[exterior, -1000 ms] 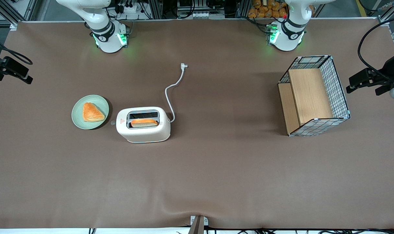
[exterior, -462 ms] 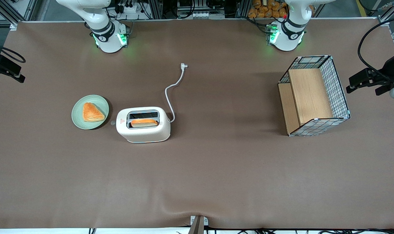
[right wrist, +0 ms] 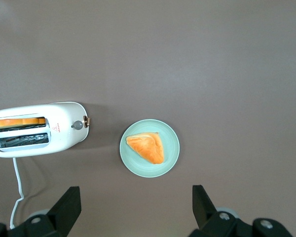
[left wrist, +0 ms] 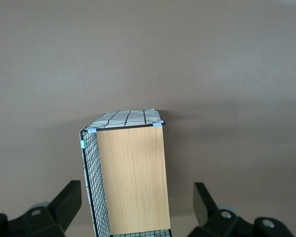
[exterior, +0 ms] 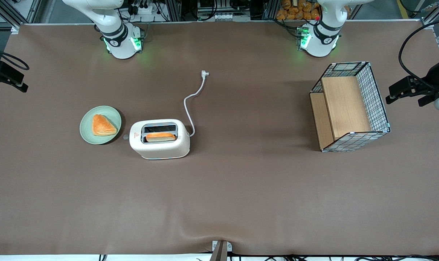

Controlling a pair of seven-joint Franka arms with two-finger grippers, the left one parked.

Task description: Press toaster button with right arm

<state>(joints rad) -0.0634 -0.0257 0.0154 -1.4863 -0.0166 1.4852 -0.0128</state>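
Cream toaster (exterior: 160, 139) standing on the brown table (exterior: 241, 188), one slot nearest the front camera holding a slice of bread (exterior: 160, 136), the other slot bare; tiny button (exterior: 125, 137) sticking out of the narrow end that faces the green plate (exterior: 100, 124), which carries a triangular pastry (exterior: 103, 125). White cord (exterior: 192, 105) trailing from the toaster's other end to a loose plug (exterior: 204, 74). Gripper (right wrist: 136, 210) high above the plate (right wrist: 149, 147) and toaster (right wrist: 37, 129), well apart from the button (right wrist: 87, 121), fingers (right wrist: 66, 207) spread wide around nothing; wire basket (exterior: 350, 106) with a wooden insert toward the parked arm's end.
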